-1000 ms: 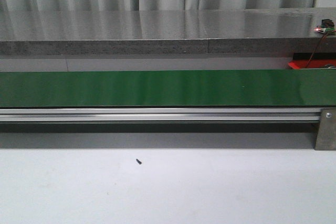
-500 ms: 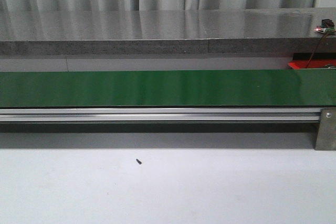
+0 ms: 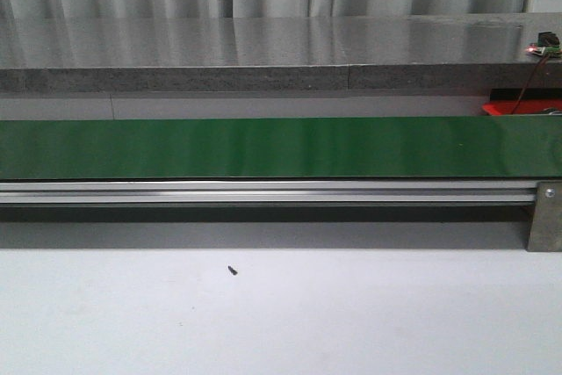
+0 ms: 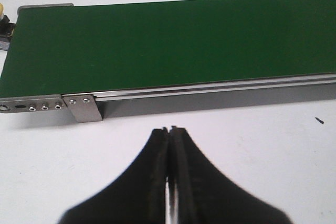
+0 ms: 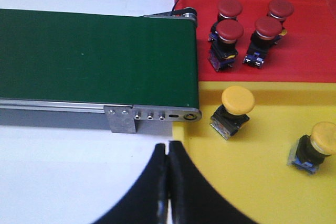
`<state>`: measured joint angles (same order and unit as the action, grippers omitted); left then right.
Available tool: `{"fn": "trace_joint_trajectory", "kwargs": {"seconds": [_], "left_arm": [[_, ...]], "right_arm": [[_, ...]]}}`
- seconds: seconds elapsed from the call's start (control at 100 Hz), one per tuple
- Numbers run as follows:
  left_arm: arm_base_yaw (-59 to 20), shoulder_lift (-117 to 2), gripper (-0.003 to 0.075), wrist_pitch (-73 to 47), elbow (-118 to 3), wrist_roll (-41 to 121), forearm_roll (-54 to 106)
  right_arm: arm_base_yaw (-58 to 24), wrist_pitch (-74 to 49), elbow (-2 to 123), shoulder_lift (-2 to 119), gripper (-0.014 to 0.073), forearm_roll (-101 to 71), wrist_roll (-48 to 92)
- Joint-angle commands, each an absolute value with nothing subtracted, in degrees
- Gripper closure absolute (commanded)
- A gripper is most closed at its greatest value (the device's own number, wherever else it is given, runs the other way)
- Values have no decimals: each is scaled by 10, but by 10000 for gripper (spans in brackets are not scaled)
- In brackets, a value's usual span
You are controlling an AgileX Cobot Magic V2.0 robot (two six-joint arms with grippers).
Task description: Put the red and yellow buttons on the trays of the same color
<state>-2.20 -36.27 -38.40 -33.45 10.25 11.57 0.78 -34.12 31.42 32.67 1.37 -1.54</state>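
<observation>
In the right wrist view, several red buttons (image 5: 229,30) stand on the red tray (image 5: 310,51), and two yellow buttons (image 5: 237,100) (image 5: 320,137) stand on the yellow tray (image 5: 262,166). My right gripper (image 5: 167,145) is shut and empty, hovering at the yellow tray's edge beside the belt's end. My left gripper (image 4: 169,129) is shut and empty over the white table, in front of the other end of the green belt (image 4: 168,40). In the front view only a corner of the red tray (image 3: 518,107) shows. Neither gripper appears there.
The green conveyor belt (image 3: 281,148) spans the front view on an aluminium rail (image 3: 263,191). A grey stone shelf (image 3: 263,54) runs behind it. A small black speck (image 3: 232,270) lies on the white table. A yellowish part (image 4: 1,10) peeks out at the belt's left end.
</observation>
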Motion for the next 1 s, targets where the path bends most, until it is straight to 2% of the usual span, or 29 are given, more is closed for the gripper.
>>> {"fn": "trace_joint_trajectory", "kwargs": {"seconds": [0.0, 0.75, 0.99], "left_arm": [[-27, -363, 740, -350, -349, 98, 122], [-27, -364, 740, -342, -349, 98, 134], [-12, -368, 740, -292, -352, 71, 135]], "right_arm": [[8, -302, 329, 326, 661, 14, -16], [8, -302, 329, 326, 661, 14, -16], [8, -302, 329, 326, 661, 14, -16]]}}
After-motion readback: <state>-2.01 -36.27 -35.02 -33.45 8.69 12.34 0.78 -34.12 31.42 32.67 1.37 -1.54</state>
